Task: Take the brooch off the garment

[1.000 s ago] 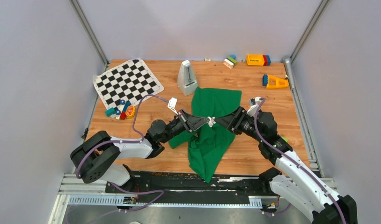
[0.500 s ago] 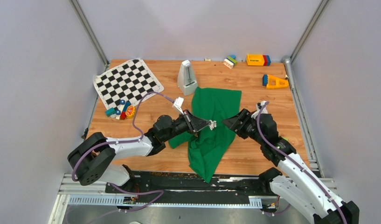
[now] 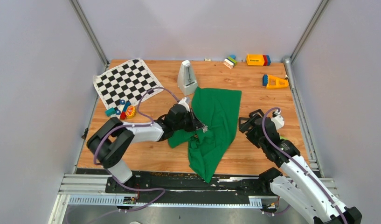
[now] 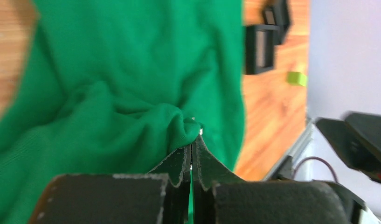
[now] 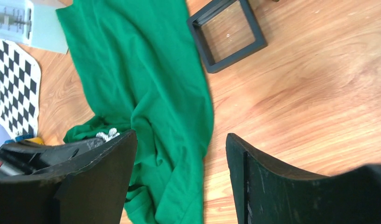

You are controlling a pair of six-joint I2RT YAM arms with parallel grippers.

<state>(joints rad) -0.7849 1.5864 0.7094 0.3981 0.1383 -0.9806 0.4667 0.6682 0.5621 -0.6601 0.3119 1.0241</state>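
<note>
The garment (image 3: 215, 116) is a bright green cloth lying crumpled mid-table, also seen in the wrist views (image 4: 132, 70) (image 5: 146, 84). The brooch (image 3: 204, 127) is a tiny silvery sparkly piece on a raised fold of it, visible from the right wrist (image 5: 107, 134) and as a glint (image 4: 200, 131) at my left fingertips. My left gripper (image 3: 201, 126) is shut, pinching that fold of cloth right at the brooch. My right gripper (image 3: 246, 123) stands open and empty over bare wood to the right of the garment (image 5: 179, 135), apart from the brooch.
A plain black square frame (image 5: 225, 35) lies on the wood beside the garment's right edge. A metronome (image 3: 187, 77) stands behind the cloth. A chequered mat (image 3: 128, 82) and small toys (image 3: 121, 112) lie at the left. Coloured blocks (image 3: 258, 59) and an orange wedge (image 3: 275, 82) sit far right.
My right gripper has opened, left the brooch and pulled back to the right. The left gripper has stayed shut and drawn slightly left and down with the fold.
</note>
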